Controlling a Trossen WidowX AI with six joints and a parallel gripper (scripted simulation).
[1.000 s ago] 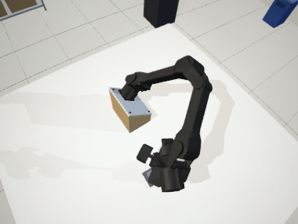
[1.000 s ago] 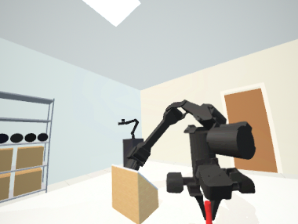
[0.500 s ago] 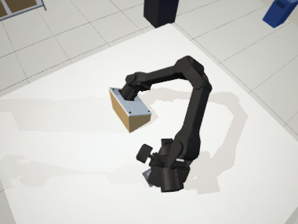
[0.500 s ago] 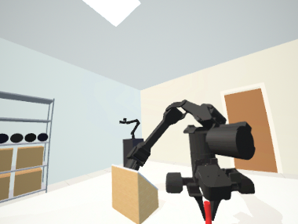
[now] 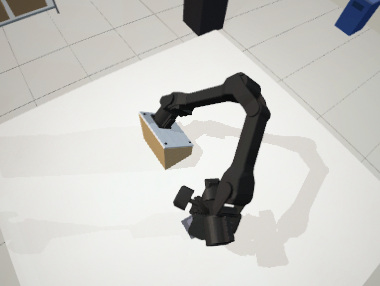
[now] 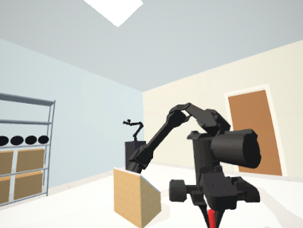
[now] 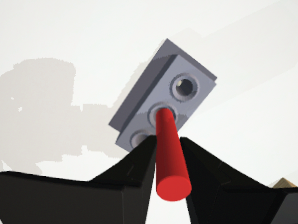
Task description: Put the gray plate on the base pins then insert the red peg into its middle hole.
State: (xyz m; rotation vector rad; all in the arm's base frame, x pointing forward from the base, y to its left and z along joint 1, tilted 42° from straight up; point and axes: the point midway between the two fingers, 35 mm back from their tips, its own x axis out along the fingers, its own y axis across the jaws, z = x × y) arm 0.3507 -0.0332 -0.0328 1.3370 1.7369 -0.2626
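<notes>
The gray plate (image 5: 171,135) (image 7: 161,92) lies flat on the white table. My gripper (image 5: 164,120) (image 7: 166,143) is shut on the red peg (image 7: 169,156) and hovers just over the plate. In the wrist view the peg's far tip sits at the plate's middle hole (image 7: 161,113); how deep it goes I cannot tell. Another hole (image 7: 184,87) of the plate shows beyond it. In the exterior view the gripper (image 6: 135,165) is in the foreground at right, and the peg shows below it.
The arm's base (image 5: 217,220) stands on a tan wooden block. A black box (image 5: 207,15) stands at the table's far edge. A shelf rack (image 6: 24,155) stands at the left wall, and a blue bin (image 5: 357,15) on the floor at far right.
</notes>
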